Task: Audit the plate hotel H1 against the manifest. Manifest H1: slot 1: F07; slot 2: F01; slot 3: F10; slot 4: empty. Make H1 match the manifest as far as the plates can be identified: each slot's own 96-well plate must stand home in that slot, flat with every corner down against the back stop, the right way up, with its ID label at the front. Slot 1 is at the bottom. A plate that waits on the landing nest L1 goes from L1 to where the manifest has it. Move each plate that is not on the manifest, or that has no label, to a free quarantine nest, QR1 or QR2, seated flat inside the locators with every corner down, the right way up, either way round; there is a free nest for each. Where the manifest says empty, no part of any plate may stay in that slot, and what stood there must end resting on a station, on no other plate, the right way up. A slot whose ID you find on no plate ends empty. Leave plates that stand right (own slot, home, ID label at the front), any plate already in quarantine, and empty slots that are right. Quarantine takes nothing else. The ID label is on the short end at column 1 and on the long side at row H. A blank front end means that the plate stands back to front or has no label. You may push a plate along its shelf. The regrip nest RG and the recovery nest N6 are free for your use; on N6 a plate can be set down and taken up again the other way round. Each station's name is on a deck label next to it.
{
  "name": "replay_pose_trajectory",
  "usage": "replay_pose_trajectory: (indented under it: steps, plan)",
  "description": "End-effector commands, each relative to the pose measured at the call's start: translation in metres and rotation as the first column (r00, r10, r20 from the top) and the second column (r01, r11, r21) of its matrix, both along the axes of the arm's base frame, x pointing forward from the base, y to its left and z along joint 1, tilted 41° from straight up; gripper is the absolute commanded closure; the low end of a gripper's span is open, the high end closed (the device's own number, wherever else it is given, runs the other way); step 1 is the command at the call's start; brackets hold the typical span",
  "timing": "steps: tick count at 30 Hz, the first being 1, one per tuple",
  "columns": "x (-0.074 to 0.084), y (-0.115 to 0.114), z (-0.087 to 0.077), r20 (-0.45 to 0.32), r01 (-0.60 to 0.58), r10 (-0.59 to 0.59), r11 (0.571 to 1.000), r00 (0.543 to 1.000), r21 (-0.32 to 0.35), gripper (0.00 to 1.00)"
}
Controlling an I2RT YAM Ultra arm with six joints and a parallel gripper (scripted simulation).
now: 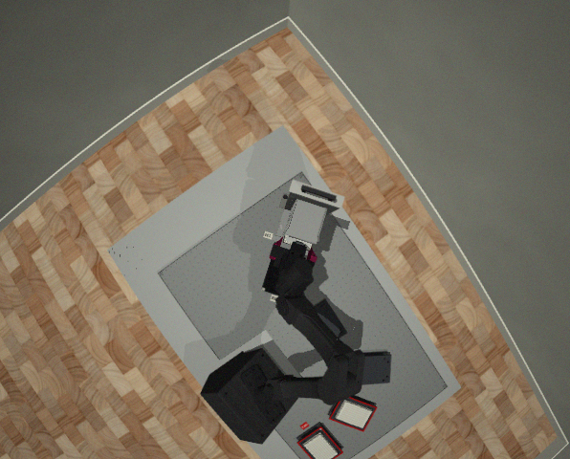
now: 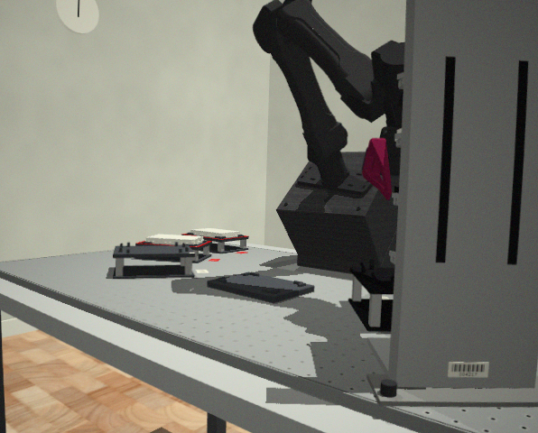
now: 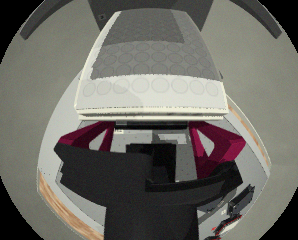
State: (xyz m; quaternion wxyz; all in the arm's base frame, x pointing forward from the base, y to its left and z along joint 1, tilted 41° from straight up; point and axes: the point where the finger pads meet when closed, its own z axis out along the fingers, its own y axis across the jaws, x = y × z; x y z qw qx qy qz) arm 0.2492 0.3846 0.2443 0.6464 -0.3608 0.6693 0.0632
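Two white plates (image 1: 353,413) (image 1: 319,444) on red-edged nests at the desk's (image 2: 241,326) near edge in top view; two dark nests showing in the exterior view, one more half hidden behind the hotel (image 2: 474,186). Hotel front and slot contents hidden there by its side panel. Wrist view: one pale plate (image 3: 151,70) close ahead, front end blank or unreadable. Jaws fully apart, holding nothing, magenta fingers just short of that plate; contact unclear.
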Motion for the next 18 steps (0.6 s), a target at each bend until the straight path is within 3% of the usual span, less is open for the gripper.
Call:
replay_pose_trajectory:
  steps: [1,4,5,18]
  plan:
    - [-0.0018,0.0027,0.0067,0.004,-0.01,0.01,1.0,1.0,0.012,0.0]
    - [-0.0018,0.0027,0.0066,0.004,-0.01,0.01,1.0,1.0,0.012,0.0]
    - [-0.0018,0.0027,0.0066,0.004,-0.01,0.01,1.0,1.0,0.012,0.14]
    - [-0.0018,0.0027,0.0067,0.004,-0.01,0.01,1.0,1.0,0.012,0.14]
